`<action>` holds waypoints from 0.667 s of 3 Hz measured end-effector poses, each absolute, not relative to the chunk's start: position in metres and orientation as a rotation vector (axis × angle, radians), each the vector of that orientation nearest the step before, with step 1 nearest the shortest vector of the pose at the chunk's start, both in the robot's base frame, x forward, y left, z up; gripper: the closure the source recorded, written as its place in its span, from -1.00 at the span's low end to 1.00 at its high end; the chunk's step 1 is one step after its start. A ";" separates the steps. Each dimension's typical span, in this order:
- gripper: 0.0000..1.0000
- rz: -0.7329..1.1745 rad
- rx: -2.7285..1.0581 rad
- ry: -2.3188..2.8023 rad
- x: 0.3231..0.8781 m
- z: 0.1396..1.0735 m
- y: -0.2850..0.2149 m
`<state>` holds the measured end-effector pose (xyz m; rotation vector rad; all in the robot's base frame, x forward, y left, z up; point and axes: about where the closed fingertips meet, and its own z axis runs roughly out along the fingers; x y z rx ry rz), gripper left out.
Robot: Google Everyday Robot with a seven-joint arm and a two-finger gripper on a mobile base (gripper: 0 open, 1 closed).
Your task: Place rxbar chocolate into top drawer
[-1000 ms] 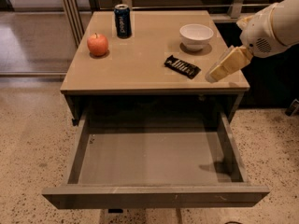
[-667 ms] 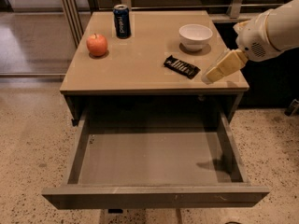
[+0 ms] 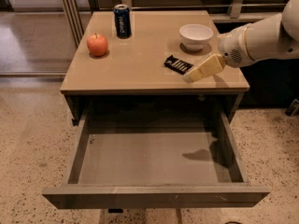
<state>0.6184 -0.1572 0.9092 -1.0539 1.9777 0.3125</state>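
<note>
**Gripper closing in beside the bar, drawer wide open**

Here we are at the table [image 3: 149,48], and the top drawer [image 3: 149,160] is pulled right out toward us at 6 o'clock, its flat grey bottom bare and in full view.

Up on the tabletop, the chocolate bar [image 3: 177,64] lies flat in its black wrapper, at roughly 4 o'clock from the table's centre, angled a little, with one end toward the can and the other toward the near right corner. It is on the table, not in the drawer.

And there's the arm [image 3: 261,38], reaching in from the 3 o'clock side, white and bulky, with the beige gripper [image 3: 190,76] slanting down toward 8 o'clock. Its tip sits just beside the bar, at about 4 o'clock of it, close to the table's front edge. Whether it touches the wrapper, I can't say. Whether the gripper is spread or closed, I can't tell from this angle either; it reads as one pale wedge. It holds nothing that I can see.

Around the table: a white bowl [image 3: 196,35] at 2 o'clock, just behind the bar; a dark blue can [image 3: 122,20] standing upright at 11 o'clock; a red apple [image 3: 97,44] at 9 o'clock, near the left edge. The can and the apple are well apart from the bar.
</note>
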 end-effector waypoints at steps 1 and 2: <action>-0.78 0.364 -1.011 1.977 0.632 0.896 -0.142; -0.78 0.379 -0.980 1.976 0.645 0.882 -0.132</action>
